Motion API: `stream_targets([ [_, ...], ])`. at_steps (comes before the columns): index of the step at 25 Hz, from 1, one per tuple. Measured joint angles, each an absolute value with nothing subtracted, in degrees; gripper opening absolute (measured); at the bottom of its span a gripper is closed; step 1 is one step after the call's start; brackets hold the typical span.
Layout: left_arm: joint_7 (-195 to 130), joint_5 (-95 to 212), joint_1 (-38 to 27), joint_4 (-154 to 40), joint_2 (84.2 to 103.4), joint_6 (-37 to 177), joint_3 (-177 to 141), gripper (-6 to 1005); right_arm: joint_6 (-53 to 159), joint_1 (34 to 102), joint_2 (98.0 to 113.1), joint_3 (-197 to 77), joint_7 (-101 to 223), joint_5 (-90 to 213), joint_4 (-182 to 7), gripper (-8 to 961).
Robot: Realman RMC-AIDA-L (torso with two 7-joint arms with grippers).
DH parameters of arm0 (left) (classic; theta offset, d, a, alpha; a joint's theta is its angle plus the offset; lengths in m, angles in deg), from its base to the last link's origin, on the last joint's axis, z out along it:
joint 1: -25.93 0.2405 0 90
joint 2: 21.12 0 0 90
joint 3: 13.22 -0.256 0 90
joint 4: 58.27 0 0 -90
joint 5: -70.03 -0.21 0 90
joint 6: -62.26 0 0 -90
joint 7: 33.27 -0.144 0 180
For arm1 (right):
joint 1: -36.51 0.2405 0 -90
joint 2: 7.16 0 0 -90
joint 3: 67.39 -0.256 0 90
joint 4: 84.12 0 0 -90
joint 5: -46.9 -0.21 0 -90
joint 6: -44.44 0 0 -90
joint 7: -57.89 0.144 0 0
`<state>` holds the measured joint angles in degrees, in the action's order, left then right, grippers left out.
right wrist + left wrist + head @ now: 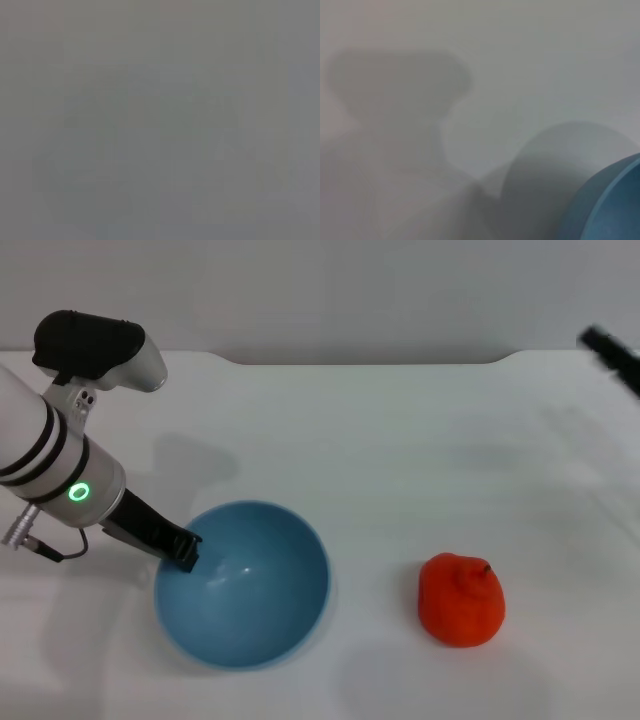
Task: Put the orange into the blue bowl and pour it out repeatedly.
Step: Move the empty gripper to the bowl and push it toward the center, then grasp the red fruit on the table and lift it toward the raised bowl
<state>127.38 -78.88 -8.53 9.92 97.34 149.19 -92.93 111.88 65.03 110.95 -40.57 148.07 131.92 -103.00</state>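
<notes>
The blue bowl [250, 590] rests on the white table at the front left with its glossy inside empty; its rim [615, 200] also shows in the left wrist view. My left gripper [185, 550] reaches down from the left and is shut on the bowl's left rim. The orange [462, 598], lumpy with a small dark stem nub, lies on the table to the right of the bowl, apart from it. Only a dark tip of my right gripper [610, 348] shows, at the far right edge, well away from both. The right wrist view shows nothing distinct.
The white table [400, 440] runs back to a pale wall, with a notched far edge. My left arm's white and black body [60, 460] with a green light hangs over the table's left side and casts a shadow there.
</notes>
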Motion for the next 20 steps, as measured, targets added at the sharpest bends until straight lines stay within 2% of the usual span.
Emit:
stream_targets([
  [6, 127.3, -78.9, -8.4, 10.2, 97.21, 148.4, -93.3, -2, 122.1, 69.4, 108.5, -33.9, 185.8, 166.8, -127.5, 594],
  [10, 126.8, -79.3, -8.4, 10.3, 97.25, 148.0, -93.8, -3, 141.5, 76.7, 107.2, -33.8, 196.0, 188.4, -139.2, 594],
  [13, 126.8, -79.3, -8.4, 10.3, 97.19, 148.0, -93.8, -3, 145.4, 78.6, 107.2, -32.8, 196.2, 190.3, -140.2, 594],
  [20, 126.7, -80.0, -8.4, 10.5, 97.03, 148.4, -94.0, -3, 147.5, 80.2, 108.95, -18.8, 199.3, 190.7, -140.9, 586],
])
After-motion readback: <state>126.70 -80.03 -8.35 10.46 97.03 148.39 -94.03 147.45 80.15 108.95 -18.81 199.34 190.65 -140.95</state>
